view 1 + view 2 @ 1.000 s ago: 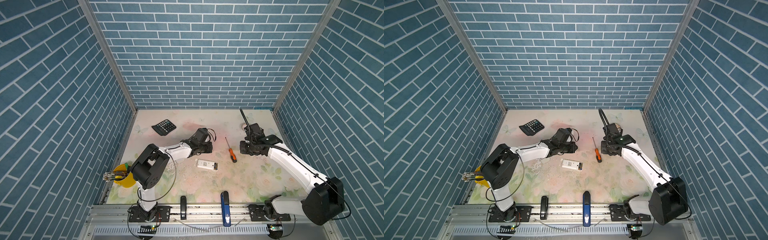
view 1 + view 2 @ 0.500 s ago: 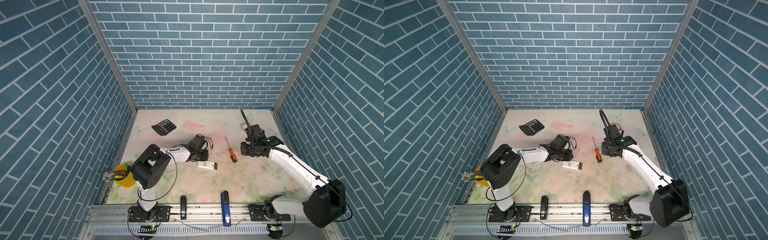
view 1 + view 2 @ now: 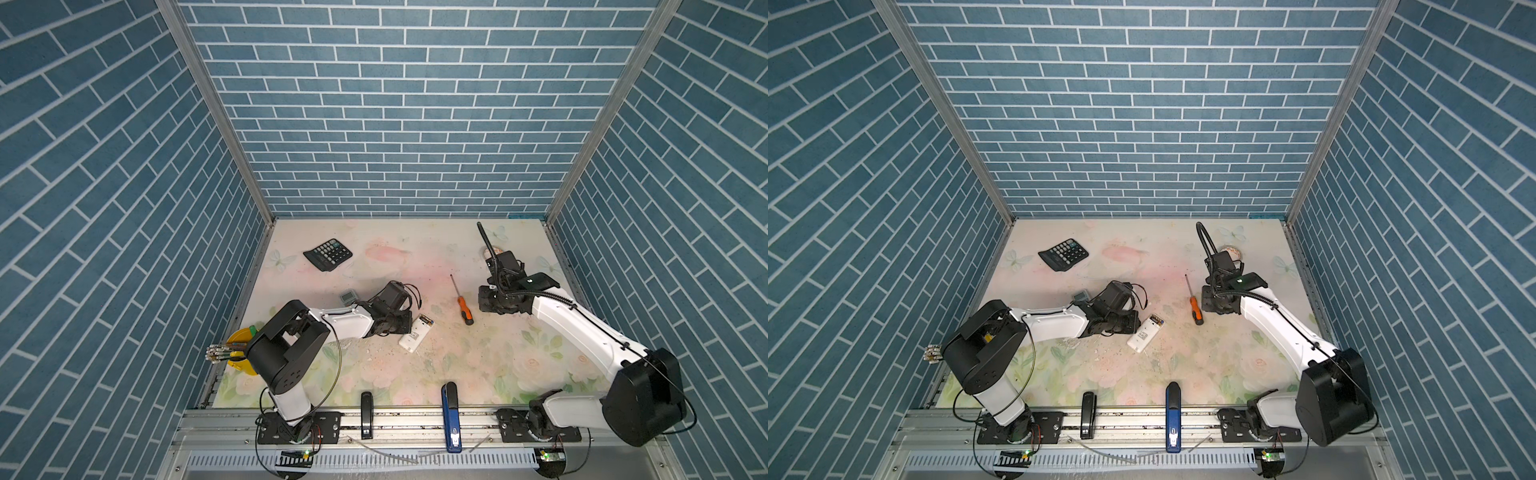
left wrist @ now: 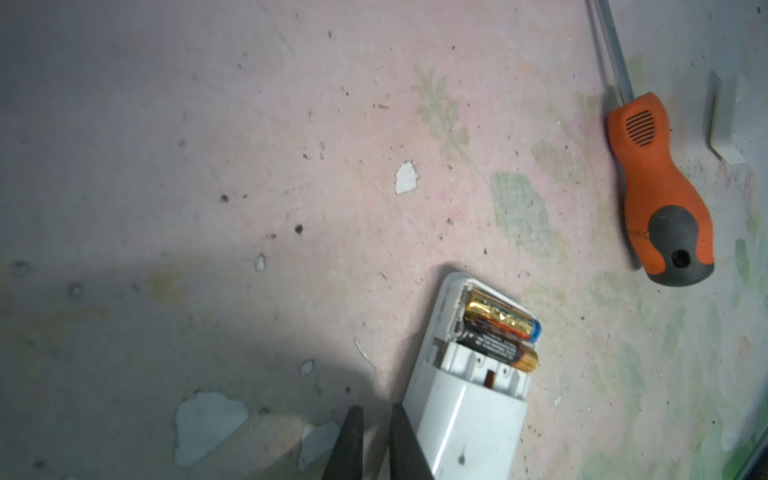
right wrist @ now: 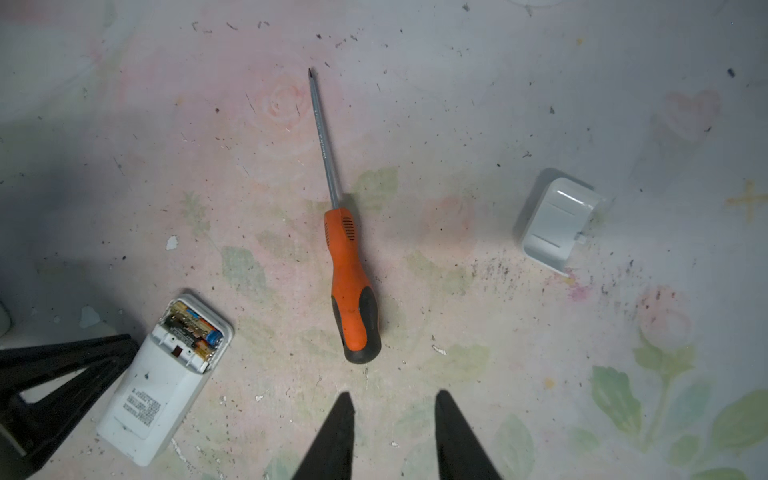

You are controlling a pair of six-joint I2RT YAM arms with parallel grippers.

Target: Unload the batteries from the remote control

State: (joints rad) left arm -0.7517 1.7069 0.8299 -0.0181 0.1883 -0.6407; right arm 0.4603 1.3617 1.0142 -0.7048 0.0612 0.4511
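Count, big to small: 1 floral table (image 3: pixel 457 374). 2 arms: left arm (image 3: pixel 345 324), right arm (image 3: pixel 573 326). 1 calculator (image 3: pixel 328 254), back left. 1 yellow cup (image 3: pixel 241 336) with brushes, at the left edge. 1 blue oblong item (image 3: pixel 451 411) and 1 black oblong item (image 3: pixel 365 415), at the front edge. 1 white remote (image 3: pixel 415 338) mid-table, back side up, compartment open. 1 screwdriver (image 3: pixel 464 309), between the remote and the right arm's tip. 1 small grey gadget (image 3: pixel 347 296) behind the left arm. 1 white battery cover (image 5: pixel 557 224) lying loose past the screwdriver, well apart from the remote. 2 batteries (image 4: pixel 494 320) visible, side by side in the remote's open end, one gold with a blue tip, one black and gold. left gripper (image 4: pixel 376 409): jaws pinched to a sliver, nothing in them, tips down beside the remote's long edge; one finger looks to be touching it. right gripper (image 5: pixel 394 397): jaws parted, empty, just short of the screwdriver handle. Versus a second ago: the remote has swung from near crosswise to diagonal, battery end now toward the back right. The left gripper has come from behind the remote down to its left side. The right arm has barely shifted. Screwdriver and calculator are unchanged.
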